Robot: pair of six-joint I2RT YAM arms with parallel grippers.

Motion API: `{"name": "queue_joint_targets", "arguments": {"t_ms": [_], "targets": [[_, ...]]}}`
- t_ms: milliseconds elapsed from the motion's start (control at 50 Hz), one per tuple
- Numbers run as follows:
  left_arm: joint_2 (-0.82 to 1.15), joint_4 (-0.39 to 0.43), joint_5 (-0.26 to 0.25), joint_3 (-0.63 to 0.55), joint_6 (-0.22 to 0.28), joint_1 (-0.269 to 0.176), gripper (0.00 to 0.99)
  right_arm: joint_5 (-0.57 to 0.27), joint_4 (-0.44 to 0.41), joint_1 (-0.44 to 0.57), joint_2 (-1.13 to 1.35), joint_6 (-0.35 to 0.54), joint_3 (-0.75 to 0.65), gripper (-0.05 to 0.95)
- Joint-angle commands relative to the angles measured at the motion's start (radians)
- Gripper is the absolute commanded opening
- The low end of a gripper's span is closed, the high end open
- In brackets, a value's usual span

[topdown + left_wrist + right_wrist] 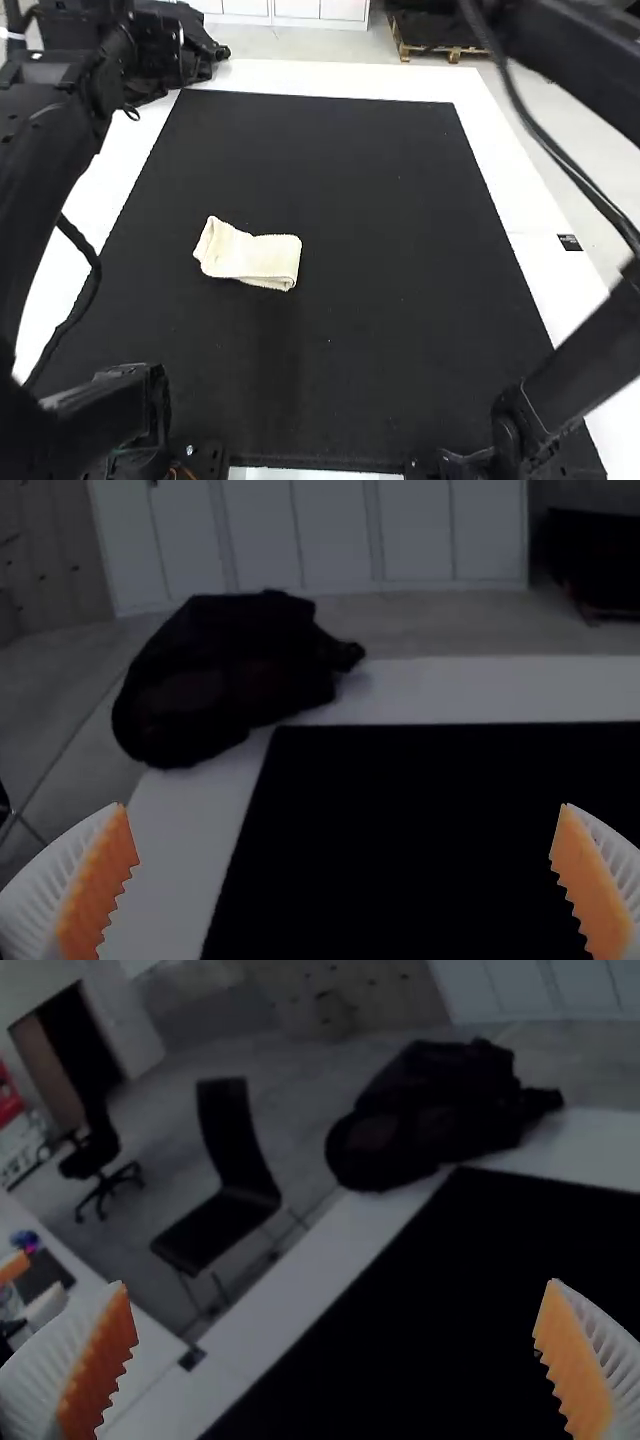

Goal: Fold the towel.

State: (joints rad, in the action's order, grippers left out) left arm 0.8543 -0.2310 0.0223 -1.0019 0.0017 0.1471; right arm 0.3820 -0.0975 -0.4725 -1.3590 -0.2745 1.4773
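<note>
Cream towel, folded, on black mat in high view, left gripper and right gripper parted, empty in wrist views, dark bag beside mat

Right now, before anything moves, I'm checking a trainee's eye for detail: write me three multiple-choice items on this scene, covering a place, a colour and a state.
1. Where does the towel lie?
A) On the white table border
B) On the black mat
C) On the floor

2. What colour are the pads of the left gripper?
A) Orange
B) Blue
C) Green

3. How is the towel arranged?
A) Spread out flat in one layer
B) Hanging from a gripper
C) Folded into a small bundle

1: B, dark mat surrounds it in the high view.
2: A, the left wrist view shows them orange.
3: C, stacked layers show at its end.
</note>
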Motion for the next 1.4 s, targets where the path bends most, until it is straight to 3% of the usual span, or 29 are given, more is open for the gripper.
{"name": "queue_joint_targets", "arguments": {"t_ms": [0,220,420,660,900,1000,1060,1180,1280,1380], "targets": [[-0.055,0.004,-0.007,-0.055,-0.014,-0.018,0.969,0.021,-0.021,0.057,0.136,0.015,-0.005,0.92],[-0.141,-0.008,-0.010,-0.086,-0.039,-0.029,0.969,0.049,-0.047,0.222,0.431,0.012,-0.106,0.92],[-0.268,-0.005,-0.022,-0.073,-0.068,-0.029,0.969,0.063,-0.039,0.296,0.704,0.006,-0.219,0.92],[-0.494,0.007,-0.033,-0.001,-0.085,-0.024,0.969,-0.072,-0.051,0.353,1.032,0.006,-0.391,0.92],[-0.808,0.099,-0.013,0.152,-0.086,-0.024,0.969,-0.184,-0.028,0.414,1.316,0.101,-0.509,0.92],[-0.859,0.061,0.007,0.166,-0.092,-0.018,0.969,-0.275,-0.038,0.416,1.359,0.170,-0.519,0.92],[-0.859,0.015,0.016,0.155,-0.124,-0.015,0.969,-0.347,-0.064,0.416,1.357,0.195,-0.514,0.92],[-0.857,-0.031,0.070,0.166,-0.118,-0.015,0.969,-0.456,-0.076,0.416,1.357,0.299,-0.551,0.92],[-0.859,0.076,0.068,0.264,-0.115,-0.018,0.969,-0.523,-0.010,0.406,1.357,0.285,-0.696,0.92],[-0.859,0.186,0.070,0.396,-0.063,-0.017,0.969,-0.546,0.055,0.405,1.357,0.305,-0.858,0.92]]}}
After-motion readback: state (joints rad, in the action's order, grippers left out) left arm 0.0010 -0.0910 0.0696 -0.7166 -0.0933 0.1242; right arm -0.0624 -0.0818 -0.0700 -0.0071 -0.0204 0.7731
